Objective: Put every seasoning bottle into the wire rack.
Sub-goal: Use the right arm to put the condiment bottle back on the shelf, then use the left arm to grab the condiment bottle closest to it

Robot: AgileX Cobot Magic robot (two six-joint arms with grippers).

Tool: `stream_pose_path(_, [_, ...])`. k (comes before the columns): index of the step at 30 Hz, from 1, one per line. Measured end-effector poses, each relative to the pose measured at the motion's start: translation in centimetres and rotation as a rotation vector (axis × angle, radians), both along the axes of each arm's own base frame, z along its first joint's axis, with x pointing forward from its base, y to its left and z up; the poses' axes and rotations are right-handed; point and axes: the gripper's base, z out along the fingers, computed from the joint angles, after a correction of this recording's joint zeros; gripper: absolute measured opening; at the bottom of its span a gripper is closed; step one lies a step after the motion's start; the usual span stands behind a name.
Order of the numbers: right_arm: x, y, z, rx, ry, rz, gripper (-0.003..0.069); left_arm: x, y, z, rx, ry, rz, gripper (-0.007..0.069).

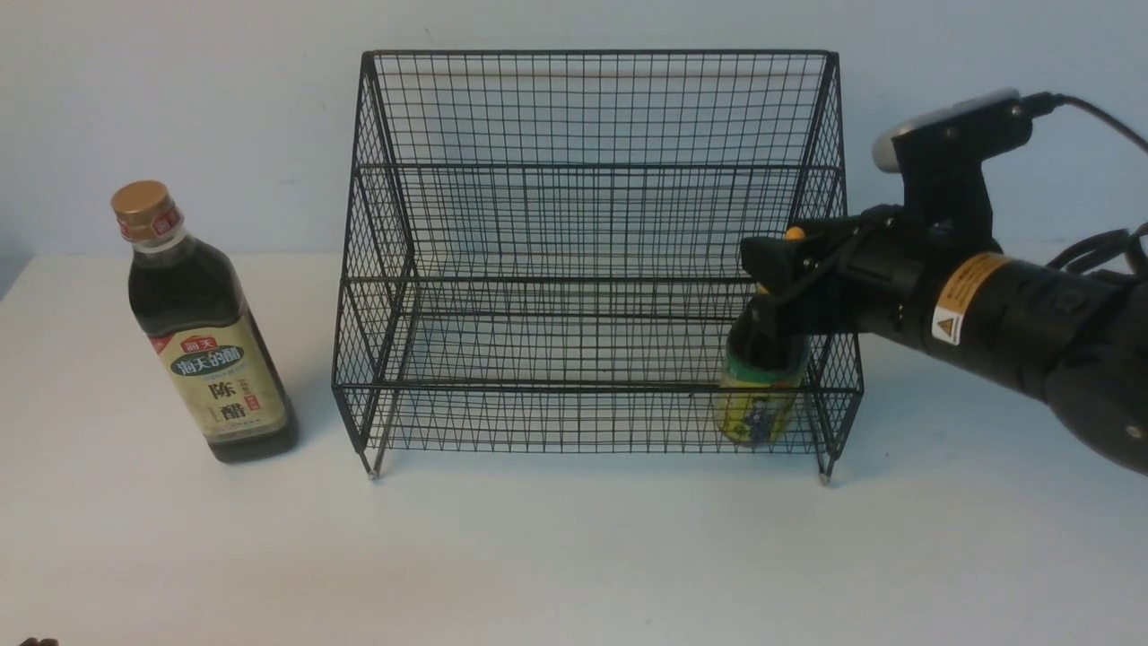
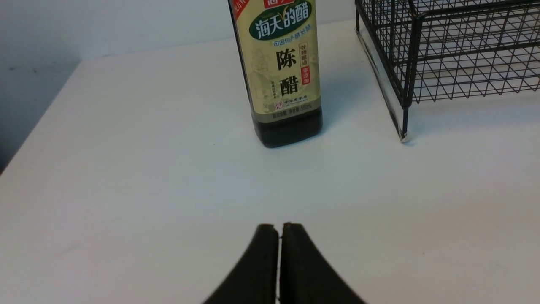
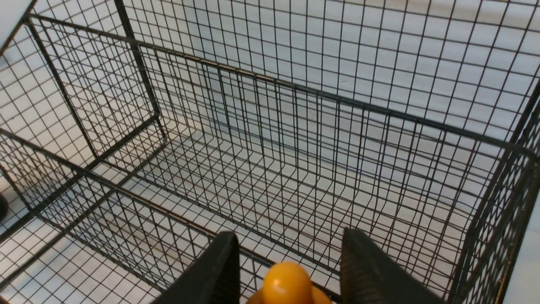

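The short bottle (image 1: pixel 758 395) with its yellow label stands upright at the right end of the lower tier of the black wire rack (image 1: pixel 592 52). My right gripper (image 1: pixel 768 265) reaches in over it at cap height. In the right wrist view its jaws (image 3: pixel 290 234) are closed on the orange cap (image 3: pixel 287 283). The tall gold-capped bottle (image 1: pixel 211 359) stands on the table left of the rack. In the left wrist view it (image 2: pixel 282 63) is ahead of my shut, empty left gripper (image 2: pixel 279 226).
The rack's front left foot (image 2: pixel 403 136) stands close to the right of the tall bottle. The rack's upper tier (image 1: pixel 583 166) and mesh sides (image 3: pixel 84 84) are ahead of my right gripper. A white wall stands behind the table.
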Motion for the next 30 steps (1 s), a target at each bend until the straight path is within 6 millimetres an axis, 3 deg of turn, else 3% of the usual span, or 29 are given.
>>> stream_pose_path(8, [-0.2,-0.2,0.5,0.002,-0.001,-0.009,0.0315,0.0,0.0,0.0,0.0,0.0,0.0,-0.0005])
stream_pose_path(10, [-0.7,-0.4,1.4,0.006,-0.019,-0.013,0.0315,0.0,0.0,0.0,0.0,0.0,0.0,-0.0005])
stream_pose_path(15, [-4.0,-2.1,6.7,0.029,-0.123,-0.05,0.0304,0.0,0.0,0.0,0.0,0.0,0.0,-0.0005])
stream_pose_path(19, [-8.8,-4.9,11.0,0.025,-0.159,-0.133,0.0216,0.0,0.0,0.0,0.0,0.0,0.0,-0.0005])
stream_pose_path(20, [-9.0,-5.0,11.2,0.024,-0.159,-0.138,0.0209,0.0,0.0,0.0,0.0,0.0,0.0,-0.0005])
stream_pose_path(21, [-11.4,-6.4,12.4,0.019,-0.149,-0.186,0.0141,0.0,0.0,0.0,0.0,0.0,0.0,-0.0005])
stream_pose_path(22, [-12.0,-6.8,12.5,0.012,-0.135,-0.201,0.0125,0.0,0.0,0.0,0.0,0.0,0.0,-0.0005])
stream_pose_path(24, [-15.0,-8.5,13.6,0.023,-0.128,-0.25,0.0044,0.0,0.0,0.0,0.0,0.0,0.0,-0.0005])
stream_pose_path(25, [-15.3,-8.7,13.6,0.022,-0.116,-0.258,0.0028,0.0,0.0,0.0,0.0,0.0,0.0,-0.0005])
stream_pose_path(26, [-17.3,-9.6,14.1,0.044,-0.115,-0.28,0.0007,0.0,0.0,0.0,0.0,0.0,0.0,-0.0005])
stream_pose_path(27, [-18.1,-10.0,14.2,0.054,-0.112,-0.289,0.0,0.0,0.0,0.0,0.0,0.0,0.0,-0.0005])
stream_pose_path(29, [-21.6,-11.5,14.7,0.109,-0.117,-0.312,-0.0012,0.0,0.0,0.0,0.0,0.0,0.0,-0.0005])
stream_pose_path(30, [-22.1,-11.7,14.7,0.118,-0.113,-0.314,-0.0013,0.0,0.0,0.0,0.0,0.0,0.0,-0.0005])
